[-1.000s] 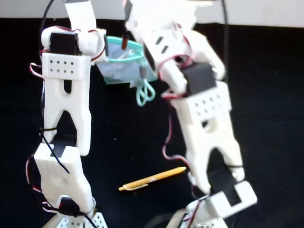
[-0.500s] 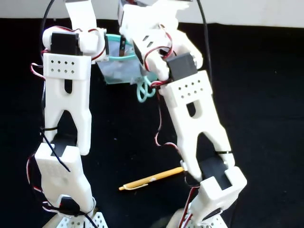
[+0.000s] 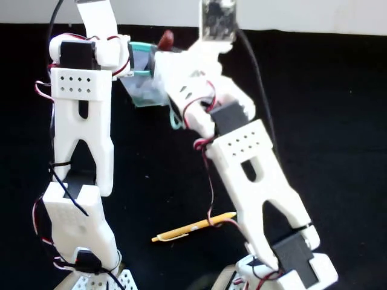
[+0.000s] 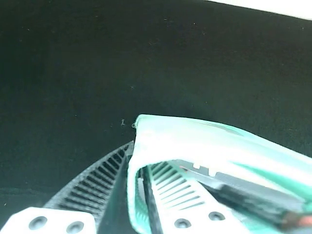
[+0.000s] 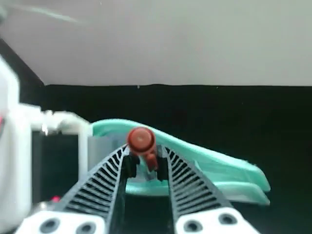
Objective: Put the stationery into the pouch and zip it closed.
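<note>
Jaws clamped on both sides: we see the left gripper (image 4: 136,156) pinching the pouch (image 4: 209,141) by its rim, the right gripper (image 5: 144,157) gripping a red-brown marker (image 5: 141,140)
Left arm (image 3: 81,115) and right arm (image 3: 254,157) both stretch out to the pouch, and the marker's capped end stands at its open mouth. We cannot tell whether its lower end is inside; the right arm hides much of the pouch. A yellow pen (image 3: 193,228) lies on the table (image 3: 338,151) well apart from the pouch

in the high view the right arm (image 3: 242,145) hides most of the pouch (image 3: 144,92) and one end of the yellow pen (image 3: 190,228). the barrel of the red pen (image 5: 141,140) is pinched near its capped end by the right gripper (image 5: 144,153).
</note>
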Controlling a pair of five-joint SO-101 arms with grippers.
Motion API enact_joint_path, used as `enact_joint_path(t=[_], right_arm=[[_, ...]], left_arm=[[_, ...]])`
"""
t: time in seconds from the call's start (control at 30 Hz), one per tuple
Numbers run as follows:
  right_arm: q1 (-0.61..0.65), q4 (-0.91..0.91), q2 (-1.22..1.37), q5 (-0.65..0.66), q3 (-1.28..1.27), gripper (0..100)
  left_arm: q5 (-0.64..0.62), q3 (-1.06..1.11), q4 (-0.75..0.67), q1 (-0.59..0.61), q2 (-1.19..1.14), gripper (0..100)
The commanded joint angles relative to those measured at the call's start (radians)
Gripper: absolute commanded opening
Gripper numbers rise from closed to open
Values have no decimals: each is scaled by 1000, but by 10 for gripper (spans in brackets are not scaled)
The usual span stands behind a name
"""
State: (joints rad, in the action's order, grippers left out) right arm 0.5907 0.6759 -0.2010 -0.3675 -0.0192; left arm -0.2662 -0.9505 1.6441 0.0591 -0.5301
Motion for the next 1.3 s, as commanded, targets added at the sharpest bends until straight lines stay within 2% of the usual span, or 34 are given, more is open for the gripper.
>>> enact_joint_path(t=[0.0,0.23,0.57,0.73,0.83,1.0,1.1,1.27], right_arm=[[27,-18,-61,78,-28,53],[13,-16,-87,117,-25,303],[-156,-16,-114,104,71,307],[-217,76,-114,-44,70,307],[-271,151,-114,-48,70,307],[-337,332,-111,-29,68,307],[-352,432,-111,54,68,307],[-384,530,-113,106,53,307]], left_arm=[[-12,24,-6,13,-35,7],[-12,24,-6,13,-35,7],[-12,22,-6,16,-35,7],[-12,21,-35,12,-31,7],[-12,21,-40,8,-28,7],[-14,-50,-32,-10,-25,7],[-64,-154,-28,-30,-25,7],[-98,-305,54,-74,-25,7]])
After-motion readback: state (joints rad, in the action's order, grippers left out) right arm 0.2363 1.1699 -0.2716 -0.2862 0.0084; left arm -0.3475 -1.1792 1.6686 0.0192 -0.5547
